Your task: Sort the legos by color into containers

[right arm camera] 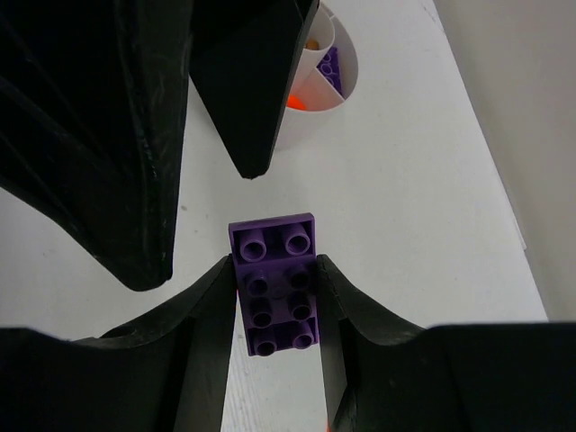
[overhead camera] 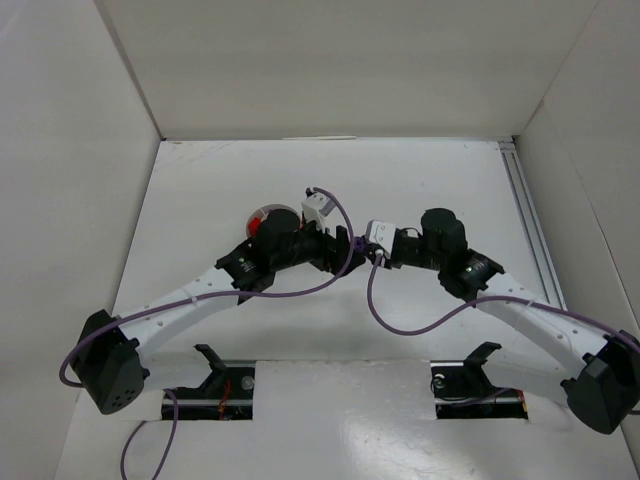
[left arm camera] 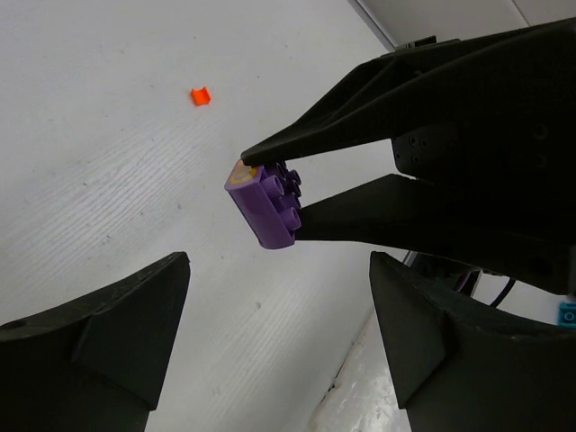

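Right hand (right arm camera: 274, 270) clamps the purple brick (right arm camera: 274, 243) by its sides above the table (right arm camera: 414, 225), near the white divided dish (right arm camera: 317, 121); left hand (left arm camera: 279, 270), fingers apart, sits between brick and dish.

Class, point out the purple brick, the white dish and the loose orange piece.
purple brick (right arm camera: 274, 288): right wrist view, middle of its face.
white dish (right arm camera: 319, 119): right wrist view, its outer wall.
orange piece (left arm camera: 201, 95): left wrist view, its top.

Purple brick (right arm camera: 274, 283) — smooth plastic, slight sheen. Right gripper fingers (right arm camera: 202, 333) — matt black plastic. Table (left arm camera: 108, 180): white, matt, finely streaked. Dish (right arm camera: 328, 108): smooth white plastic.
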`<act>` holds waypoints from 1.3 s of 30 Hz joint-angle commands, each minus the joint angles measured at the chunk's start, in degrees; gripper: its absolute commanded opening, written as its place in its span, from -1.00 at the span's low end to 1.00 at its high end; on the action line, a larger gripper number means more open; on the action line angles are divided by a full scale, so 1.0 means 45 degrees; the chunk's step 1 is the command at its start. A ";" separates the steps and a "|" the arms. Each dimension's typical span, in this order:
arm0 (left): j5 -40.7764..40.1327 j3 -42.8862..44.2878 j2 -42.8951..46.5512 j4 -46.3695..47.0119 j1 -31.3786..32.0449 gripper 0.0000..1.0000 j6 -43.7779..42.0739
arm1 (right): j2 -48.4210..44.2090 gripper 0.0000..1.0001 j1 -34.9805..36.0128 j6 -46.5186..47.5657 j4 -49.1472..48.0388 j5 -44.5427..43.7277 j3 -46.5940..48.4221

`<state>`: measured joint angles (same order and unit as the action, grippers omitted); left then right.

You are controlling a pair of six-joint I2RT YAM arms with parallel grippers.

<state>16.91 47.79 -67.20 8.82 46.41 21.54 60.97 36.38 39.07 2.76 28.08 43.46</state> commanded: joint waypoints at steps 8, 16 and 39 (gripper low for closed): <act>-0.0788 0.0493 0.0226 0.1126 -0.0021 0.34 0.0837 | -0.0307 -0.38 0.1055 -0.0030 -0.1493 -0.0007 0.0576; -0.0944 0.0142 0.0361 0.1691 -0.0021 0.09 0.1365 | -0.0424 -0.38 0.1290 0.0087 -0.1727 -0.0477 0.0576; -0.0944 0.0552 -0.0145 0.1030 -0.0021 -1.00 0.1131 | 0.0084 -0.29 0.1681 -0.0479 -0.2939 -0.1667 0.0926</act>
<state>11.75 47.81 -67.77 13.02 45.87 27.40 61.65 42.85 37.60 -4.67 19.99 43.79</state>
